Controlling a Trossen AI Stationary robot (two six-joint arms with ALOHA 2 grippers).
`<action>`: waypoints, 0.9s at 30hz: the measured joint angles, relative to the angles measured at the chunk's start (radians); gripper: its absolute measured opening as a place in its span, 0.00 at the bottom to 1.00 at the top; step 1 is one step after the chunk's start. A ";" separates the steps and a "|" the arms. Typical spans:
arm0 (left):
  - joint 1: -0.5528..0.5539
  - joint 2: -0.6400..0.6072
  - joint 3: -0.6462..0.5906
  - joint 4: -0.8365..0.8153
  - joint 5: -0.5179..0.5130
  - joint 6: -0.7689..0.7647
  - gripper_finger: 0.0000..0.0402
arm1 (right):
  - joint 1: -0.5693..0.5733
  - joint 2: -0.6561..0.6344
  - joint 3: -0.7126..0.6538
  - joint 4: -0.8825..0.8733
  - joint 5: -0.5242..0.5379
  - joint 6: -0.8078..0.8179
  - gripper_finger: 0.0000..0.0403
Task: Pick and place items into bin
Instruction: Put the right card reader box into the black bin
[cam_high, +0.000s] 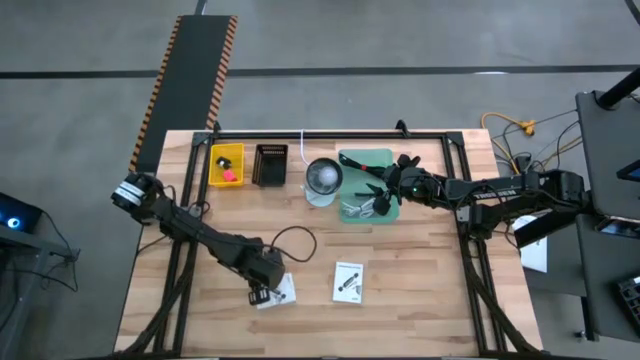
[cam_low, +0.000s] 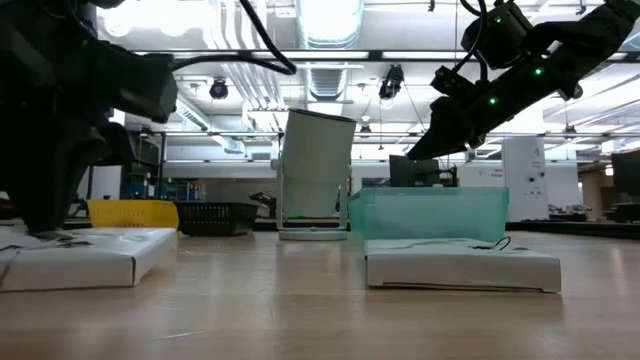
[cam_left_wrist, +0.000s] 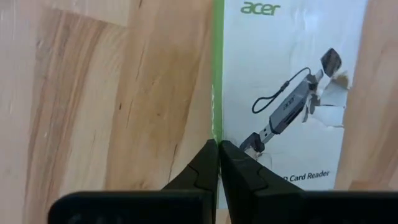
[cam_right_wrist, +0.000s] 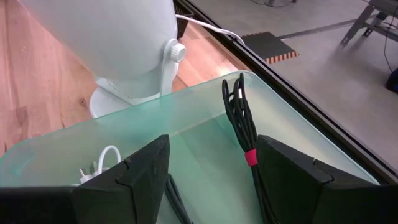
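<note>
Left gripper (cam_left_wrist: 217, 163) is down on the table at the near edge, fingers pressed together with nothing between them, tips touching the green-edged side of the white Acer card reader packet (cam_high: 279, 291). That packet lies flat on the wood, and the wrist view shows the closed tips sitting right on its edge rather than around it. A second white packet (cam_high: 348, 281) lies just to its right, well apart from either arm.

Over on the far side, the right gripper (cam_right_wrist: 211, 180) hangs above the translucent green bin (cam_high: 366, 160), fingers partly open and empty. Inside the bin I can see a coiled black cable with a red tie (cam_right_wrist: 241, 124) and a white cable (cam_right_wrist: 106, 163), so some items are already in. A white lamp stands just beside the bin, with a yellow tray (cam_high: 226, 164) and a black tray (cam_high: 270, 163) further along.

To my eye the step in hand is picking up that near packet, and a flat packet is awkward. The fingers need to open first, straddle one edge or the narrow width, then close low against the wood. Sliding it toward the table edge might help. Pinching too high would probably just skate it away.
</note>
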 joint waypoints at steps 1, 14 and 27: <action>0.001 -0.004 0.000 0.000 0.000 0.011 0.00 | 0.000 0.000 0.000 0.000 0.000 0.000 0.56; 0.010 -0.025 0.000 0.001 -0.003 0.041 0.34 | 0.000 0.000 0.000 0.000 0.000 0.000 0.56; 0.008 -0.025 -0.059 0.088 -0.010 0.057 0.42 | 0.000 0.000 0.000 0.000 0.000 0.000 0.56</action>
